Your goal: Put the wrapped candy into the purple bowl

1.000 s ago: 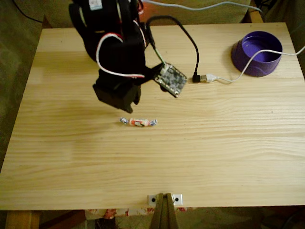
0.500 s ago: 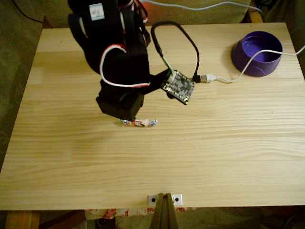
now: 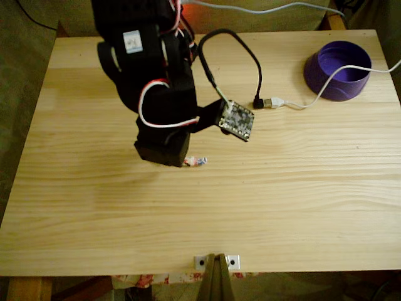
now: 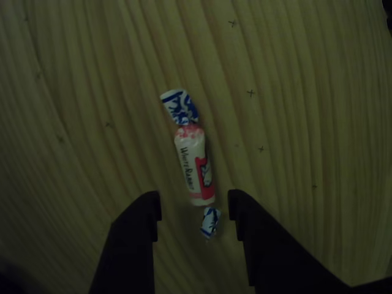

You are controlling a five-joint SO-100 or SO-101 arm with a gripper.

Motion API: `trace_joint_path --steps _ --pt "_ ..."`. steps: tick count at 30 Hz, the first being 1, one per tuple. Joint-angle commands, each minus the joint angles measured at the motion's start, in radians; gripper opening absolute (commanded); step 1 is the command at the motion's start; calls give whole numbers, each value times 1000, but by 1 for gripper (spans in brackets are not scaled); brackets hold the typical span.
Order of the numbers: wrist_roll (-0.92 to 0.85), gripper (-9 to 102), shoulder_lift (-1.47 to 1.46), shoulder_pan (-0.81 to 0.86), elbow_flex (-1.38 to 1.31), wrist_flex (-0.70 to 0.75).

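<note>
In the other view my gripper stands with its two fingers apart, and the lower twisted end of the wrapped candy lies between the fingertips, while its body and upper end reach forward past them on the wooden table. No finger touches the candy. In the fixed view my arm covers most of it, and the purple bowl stands well apart, at the far right corner.

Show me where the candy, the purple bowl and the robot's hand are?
wrapped candy [image 4: 195, 165], other view, on its white and red middle.
purple bowl [image 3: 328, 82], fixed view, on its outer wall.
hand [image 4: 193, 211], other view, midway between its two dark fingertips, which stand apart.
</note>
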Motion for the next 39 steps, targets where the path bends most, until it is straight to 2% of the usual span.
trace_joint_path --steps 1,25,34,39 --pt "-9 22 -3 0 -51 -23" --pt "66 25 -124 -15 -11 -126" --pt "86 24 -144 -26 26 -167" --pt "94 20 -158 -25 31 -178"
